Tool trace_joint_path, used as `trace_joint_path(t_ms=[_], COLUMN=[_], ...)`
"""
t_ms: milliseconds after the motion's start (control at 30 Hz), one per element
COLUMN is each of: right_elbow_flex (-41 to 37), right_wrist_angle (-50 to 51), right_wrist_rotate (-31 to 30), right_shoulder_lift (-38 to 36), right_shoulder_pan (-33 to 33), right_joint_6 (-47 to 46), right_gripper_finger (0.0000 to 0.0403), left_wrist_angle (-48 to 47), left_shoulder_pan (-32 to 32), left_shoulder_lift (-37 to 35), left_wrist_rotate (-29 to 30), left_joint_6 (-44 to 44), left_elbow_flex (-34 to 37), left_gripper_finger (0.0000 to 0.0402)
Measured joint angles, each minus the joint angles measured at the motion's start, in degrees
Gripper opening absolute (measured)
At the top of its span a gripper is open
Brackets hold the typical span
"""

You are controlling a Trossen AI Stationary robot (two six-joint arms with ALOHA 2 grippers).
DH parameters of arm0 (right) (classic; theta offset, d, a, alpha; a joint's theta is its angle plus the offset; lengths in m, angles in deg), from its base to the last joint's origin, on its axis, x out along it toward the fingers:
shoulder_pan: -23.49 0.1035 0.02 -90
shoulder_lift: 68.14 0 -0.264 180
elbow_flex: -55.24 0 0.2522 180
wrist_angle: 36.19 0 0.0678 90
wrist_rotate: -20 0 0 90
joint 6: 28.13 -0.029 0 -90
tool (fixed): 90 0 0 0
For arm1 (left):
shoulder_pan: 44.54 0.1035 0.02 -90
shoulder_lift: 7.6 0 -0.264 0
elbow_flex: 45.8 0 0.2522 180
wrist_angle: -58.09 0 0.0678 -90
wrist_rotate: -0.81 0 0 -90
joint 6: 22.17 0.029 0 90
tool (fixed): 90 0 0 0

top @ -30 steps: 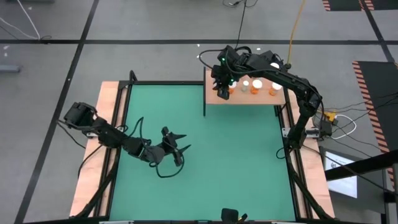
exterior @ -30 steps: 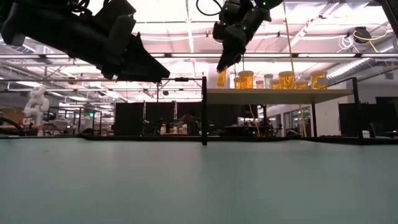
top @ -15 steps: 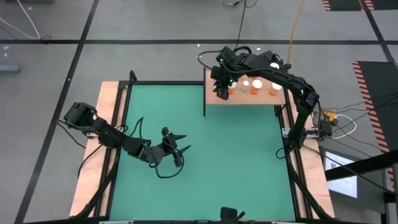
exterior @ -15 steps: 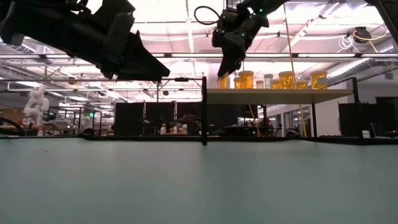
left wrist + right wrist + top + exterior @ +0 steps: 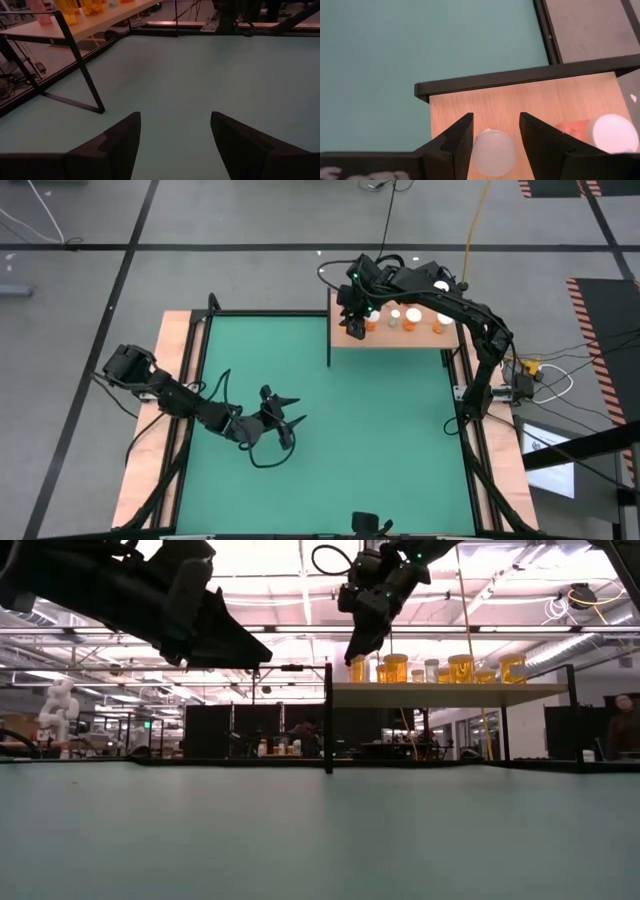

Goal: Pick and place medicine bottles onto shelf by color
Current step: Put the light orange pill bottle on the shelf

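The shelf [image 5: 395, 338] is a light wooden board raised on black posts at the mat's far right. Several medicine bottles stand on it in a row [image 5: 460, 668], orange with white caps. One white-capped bottle [image 5: 492, 151] stands upright at the shelf's left end [image 5: 357, 670]. My right gripper [image 5: 495, 132] is just above it, open, with a finger on either side of the cap and a gap showing. My left gripper [image 5: 290, 420] hovers open over the mat's left middle [image 5: 175, 142] with nothing between its fingers.
A second white-capped bottle [image 5: 612, 132] stands close beside the right gripper on the shelf. A black post [image 5: 330, 340] marks the shelf's left corner. The green mat [image 5: 380, 440] has wooden side strips [image 5: 150, 440]. A person stands far off in the room [image 5: 625, 725].
My right gripper has opened wider and come down slightly over the orange bottle at the shelf's left end. The bottle stays upright on the board.
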Motion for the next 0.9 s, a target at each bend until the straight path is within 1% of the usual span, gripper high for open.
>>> trace_joint_path(t_ms=[200, 400, 567, 667, 767, 833, 900], right_elbow_flex=[0.0, -0.02, -0.02, -0.06, -2.3, -4.38, -6.6], right_wrist_angle=[-2.81, -3.48, 1.19, 5.02, 5.74, 4.47, 3.8], right_wrist_rotate=[0.01, -0.08, -0.12, -0.11, -0.25, -2.46, -6.5], right_shoulder_lift=[-0.15, -3.05, -6.26, -7.54, -8.59, -8.96, -8.95], right_shoulder_pan=[0.2, 1.42, 3.5, 5.35, 7.86, 9.93, 11.8], right_joint_6=[1.4, 2.48, 2.43, 0.49, -1.52, -1.93, -2.11], right_gripper_finger=[0.0155, 0.0155, 0.0155, 0.0155, 0.0149, 0.014, 0.0129], left_wrist_angle=[0.0, -0.01, -0.03, -0.02, 0.16, 0.28, 0.29], left_shoulder_pan=[-0.11, -0.96, -2.09, -2.79, -3.27, -3.54, -3.72], left_shoulder_lift=[0.0, 0.0, 0.02, 0.02, 0.02, 0.02, 0.02], left_wrist_rotate=[0.0, 0.02, 0.04, 0.04, 0.04, 0.06, 0.07], left_joint_6=[-0.26, -0.56, -1.25, -1.72, -2.16, -2.28, -2.38], left_elbow_flex=[-0.02, -0.02, -0.02, -0.02, -0.02, -0.02, -0.02], left_gripper_finger=[0.0243, 0.0243, 0.0243, 0.0243, 0.0243, 0.0243, 0.0243])
